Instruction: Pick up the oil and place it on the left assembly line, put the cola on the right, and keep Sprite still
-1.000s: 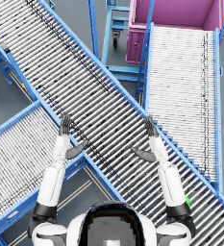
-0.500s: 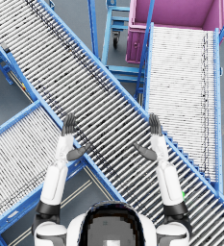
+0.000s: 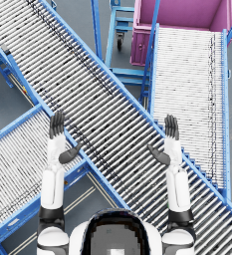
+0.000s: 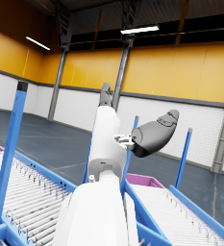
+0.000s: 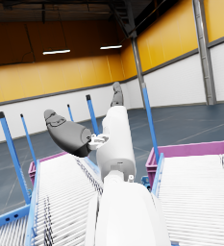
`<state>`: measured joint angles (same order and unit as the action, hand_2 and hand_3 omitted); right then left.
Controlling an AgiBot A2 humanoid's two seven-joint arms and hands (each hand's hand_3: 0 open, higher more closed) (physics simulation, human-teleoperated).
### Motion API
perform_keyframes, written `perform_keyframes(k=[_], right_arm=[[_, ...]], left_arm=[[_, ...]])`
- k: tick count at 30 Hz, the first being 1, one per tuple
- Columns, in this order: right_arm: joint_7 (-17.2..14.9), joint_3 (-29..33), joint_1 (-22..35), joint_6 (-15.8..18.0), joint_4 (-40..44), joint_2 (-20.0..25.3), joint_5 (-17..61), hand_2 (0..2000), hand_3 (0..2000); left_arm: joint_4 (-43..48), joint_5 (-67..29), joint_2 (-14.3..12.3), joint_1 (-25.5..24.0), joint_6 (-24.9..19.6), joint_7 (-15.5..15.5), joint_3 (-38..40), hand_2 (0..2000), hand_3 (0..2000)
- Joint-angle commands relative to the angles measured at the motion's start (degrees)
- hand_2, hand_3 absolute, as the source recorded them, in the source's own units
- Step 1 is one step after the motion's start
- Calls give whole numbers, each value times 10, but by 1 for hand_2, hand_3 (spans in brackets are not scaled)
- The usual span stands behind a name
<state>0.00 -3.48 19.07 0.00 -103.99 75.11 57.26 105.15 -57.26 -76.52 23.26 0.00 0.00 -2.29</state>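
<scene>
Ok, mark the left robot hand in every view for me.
Head view: left robot hand at lower left, over the conveyor's edge, holding nothing.
Left wrist view: the same hand near the middle, at its forearm's end.
Right wrist view: not in it.
Shared landmark: the blue-framed roller conveyors.

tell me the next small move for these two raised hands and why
Probably just wait in place. The left hand and right hand are both open and empty above the middle conveyor. None of the task's bottles shows on any rollers in these views, so there is nothing to reach for yet.
</scene>
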Motion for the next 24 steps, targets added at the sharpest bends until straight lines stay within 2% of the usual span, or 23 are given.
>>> perform_keyframes(k=[1,5,19,24], right_arm=[[0,18,13,0,-1,4,0,0,0],[0,35,14,0,-7,8,0,0,0],[0,76,20,0,-14,17,357,0,0],[0,86,25,0,-13,19,410,0,0]], left_arm=[[4,0,-3,16,0,0,22,0,0],[3,0,-6,21,0,0,40,0,0],[7,-357,-13,26,0,0,73,0,0],[6,-410,-12,41,0,0,89,0,0]])
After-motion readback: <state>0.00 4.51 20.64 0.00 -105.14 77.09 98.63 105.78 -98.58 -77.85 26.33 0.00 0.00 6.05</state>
